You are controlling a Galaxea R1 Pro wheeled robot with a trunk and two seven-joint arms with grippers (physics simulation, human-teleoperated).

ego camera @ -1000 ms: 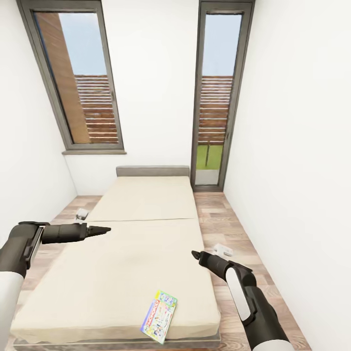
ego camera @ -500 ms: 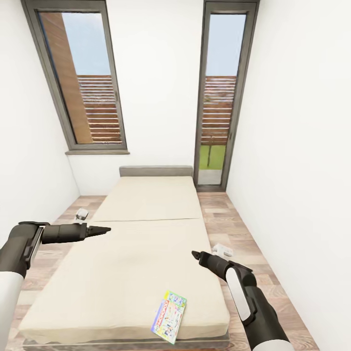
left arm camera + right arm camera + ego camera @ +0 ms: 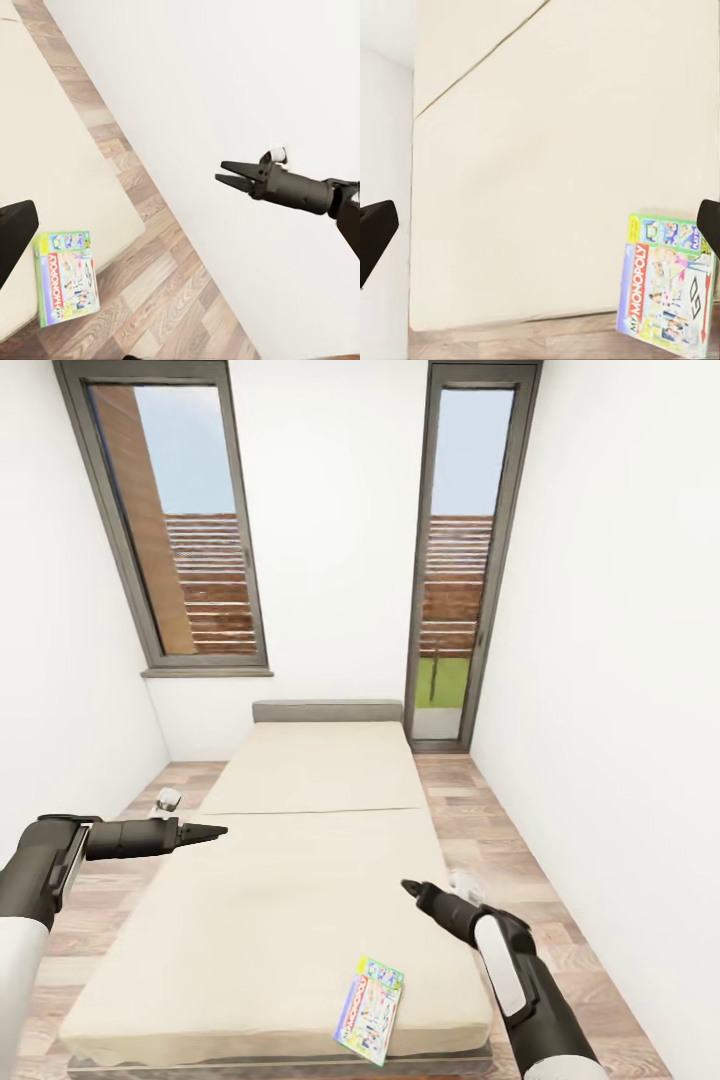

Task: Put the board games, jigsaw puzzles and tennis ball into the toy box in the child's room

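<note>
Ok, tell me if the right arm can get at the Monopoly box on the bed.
Probably yes: the board game lies flat, alone at the bed's near corner, below the right tool, nothing between.

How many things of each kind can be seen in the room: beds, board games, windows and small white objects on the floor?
bed: 1
board game: 1
windows: 2
small white objects on the floor: 0
Total: 4
</note>
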